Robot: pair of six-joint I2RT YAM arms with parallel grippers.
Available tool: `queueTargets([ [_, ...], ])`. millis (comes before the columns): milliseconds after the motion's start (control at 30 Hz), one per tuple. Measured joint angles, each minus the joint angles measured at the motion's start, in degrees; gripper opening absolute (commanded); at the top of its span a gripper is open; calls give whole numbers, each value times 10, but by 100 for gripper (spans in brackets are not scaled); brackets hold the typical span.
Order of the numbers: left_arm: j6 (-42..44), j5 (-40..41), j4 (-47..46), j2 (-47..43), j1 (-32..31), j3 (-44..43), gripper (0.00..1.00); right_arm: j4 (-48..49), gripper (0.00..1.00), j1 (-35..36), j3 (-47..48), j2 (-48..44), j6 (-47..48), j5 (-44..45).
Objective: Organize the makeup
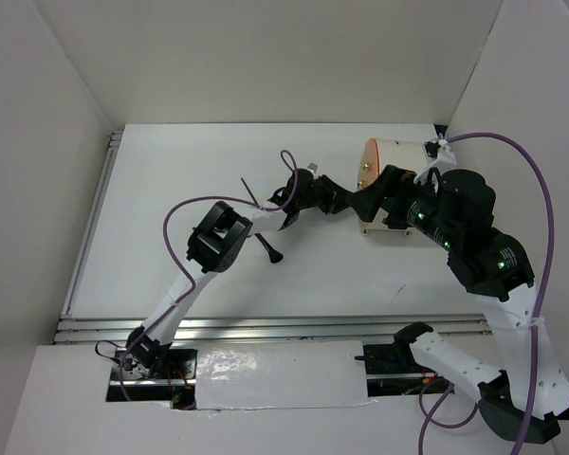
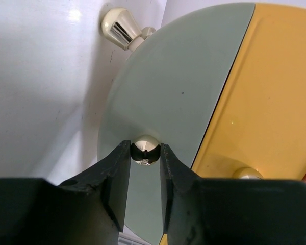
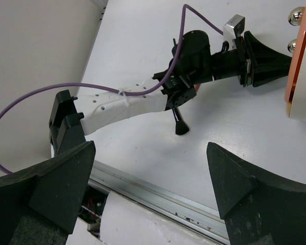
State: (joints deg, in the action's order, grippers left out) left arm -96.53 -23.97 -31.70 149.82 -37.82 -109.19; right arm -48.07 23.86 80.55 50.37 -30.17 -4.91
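Left tool (image 2: 145, 153): narrow, pinching a glossy pearl knob (image 2: 145, 145) on the drum box (image 2: 183, 87), whose face is matte grey-green and orange.
Right tool (image 3: 149, 155): wide, holding nothing.
Black flared-head brush (image 1: 269, 248): on the white worktop (image 1: 171, 190), left of the box, long axis diagonal, nearer the left arm, behind its tool.

Both arms (image 1: 185, 294) are black-and-white with purple cables (image 1: 551, 204), apparently green lights (image 1: 498, 254).
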Motion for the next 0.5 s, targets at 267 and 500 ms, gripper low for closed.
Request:
queueTargets([
  [267,0,11,-36,-3,-1,26,16,0,98,0,0,0,0,0],
  [500,2,22,-100,-65,11,151,12,0,98,0,-7,1,0,-3],
])
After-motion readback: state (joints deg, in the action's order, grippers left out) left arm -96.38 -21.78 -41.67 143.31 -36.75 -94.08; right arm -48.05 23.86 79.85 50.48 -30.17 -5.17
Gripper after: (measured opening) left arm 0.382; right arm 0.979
